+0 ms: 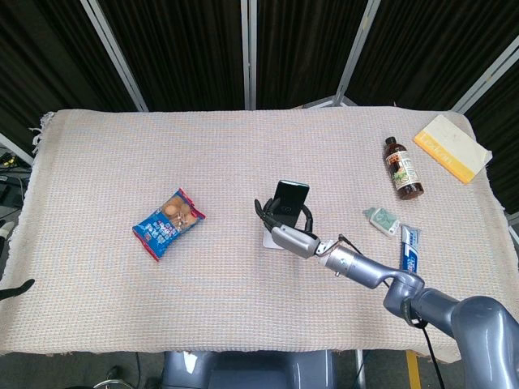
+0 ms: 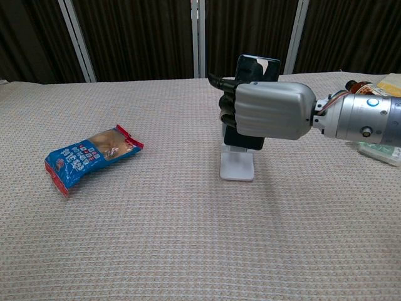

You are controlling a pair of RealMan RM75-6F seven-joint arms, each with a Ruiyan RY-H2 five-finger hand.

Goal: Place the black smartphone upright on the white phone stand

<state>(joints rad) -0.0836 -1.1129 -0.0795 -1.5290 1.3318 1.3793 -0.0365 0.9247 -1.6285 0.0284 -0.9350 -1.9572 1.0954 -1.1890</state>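
The black smartphone (image 1: pixel 289 197) (image 2: pixel 257 68) stands upright near the middle of the table, its lower end down at the white phone stand (image 1: pixel 272 241) (image 2: pixel 237 167). My right hand (image 1: pixel 285 232) (image 2: pixel 269 111) grips the phone around its middle, fingers wrapped round it, and leaves the phone's bottom edge in view. Of the stand, only the flat base shows clearly below the hand. Whether the phone rests in the cradle cannot be made out. My left hand appears only at the left edge of the head view.
A blue and red snack packet (image 1: pixel 167 222) (image 2: pixel 89 154) lies to the left. At the right are a brown bottle (image 1: pixel 402 168), a yellow book (image 1: pixel 451 147), a small green packet (image 1: pixel 381 220) and a blue tube (image 1: pixel 409 247). A woven cloth (image 1: pixel 105 162) covers the table.
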